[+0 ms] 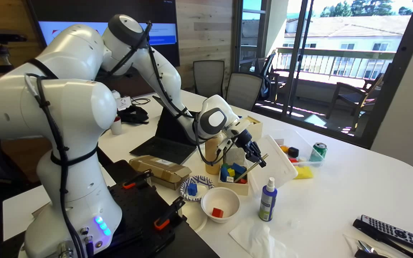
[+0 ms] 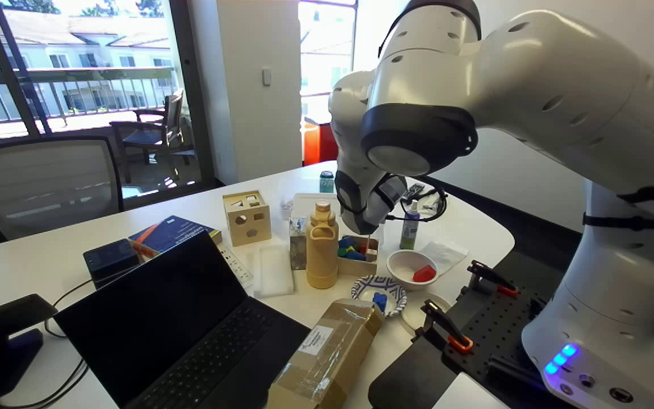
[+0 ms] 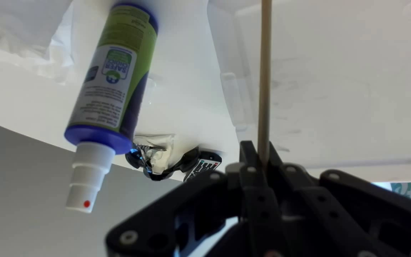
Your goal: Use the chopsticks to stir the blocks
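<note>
My gripper point(image 1: 258, 158) is shut on the chopsticks point(image 1: 246, 173), thin and light wooden, in an exterior view. They slant down from the fingers, and their lower end is among the blocks point(image 1: 231, 172). I cannot tell whether it is one stick or two. The blocks are blue, yellow, red and green pieces in a small wooden box point(image 1: 232, 187). In the wrist view the chopsticks point(image 3: 265, 71) stand between the black fingertips point(image 3: 262, 151); the blocks are out of view there. In an exterior view the blocks point(image 2: 352, 250) show, but the fingers are hidden behind the wrist.
A spray bottle point(image 1: 267, 200) stands beside the box. A white bowl point(image 1: 233, 208) holds a red block; a patterned plate point(image 1: 208, 183) holds a blue piece. A tan bottle point(image 2: 321, 255) stands close behind the box. A plastic lid point(image 1: 278, 165), cardboard box point(image 2: 327, 352) and laptop point(image 2: 191, 329) lie around.
</note>
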### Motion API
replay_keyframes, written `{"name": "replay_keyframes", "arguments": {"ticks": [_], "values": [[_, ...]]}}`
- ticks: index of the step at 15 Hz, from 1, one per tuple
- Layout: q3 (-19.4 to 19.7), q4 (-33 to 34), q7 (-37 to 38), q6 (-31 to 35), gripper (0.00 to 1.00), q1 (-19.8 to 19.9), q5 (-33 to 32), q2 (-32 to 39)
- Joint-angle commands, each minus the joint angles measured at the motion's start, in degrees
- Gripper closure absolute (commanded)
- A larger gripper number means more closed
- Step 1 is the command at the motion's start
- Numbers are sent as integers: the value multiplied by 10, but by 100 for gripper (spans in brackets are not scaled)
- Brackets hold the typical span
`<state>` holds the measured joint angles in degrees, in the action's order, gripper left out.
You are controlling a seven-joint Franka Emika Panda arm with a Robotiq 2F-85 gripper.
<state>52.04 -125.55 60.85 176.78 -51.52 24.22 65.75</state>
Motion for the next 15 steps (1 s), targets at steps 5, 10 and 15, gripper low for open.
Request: {"name": "replay_keyframes", "arguments": {"ticks": [5, 10, 15], "values": [[-29, -11, -19, 17, 98, 25, -24, -73], [-26, 11, -8, 39, 98, 39, -16, -50], [-4, 22, 5, 24, 98, 36, -12, -15]]}}
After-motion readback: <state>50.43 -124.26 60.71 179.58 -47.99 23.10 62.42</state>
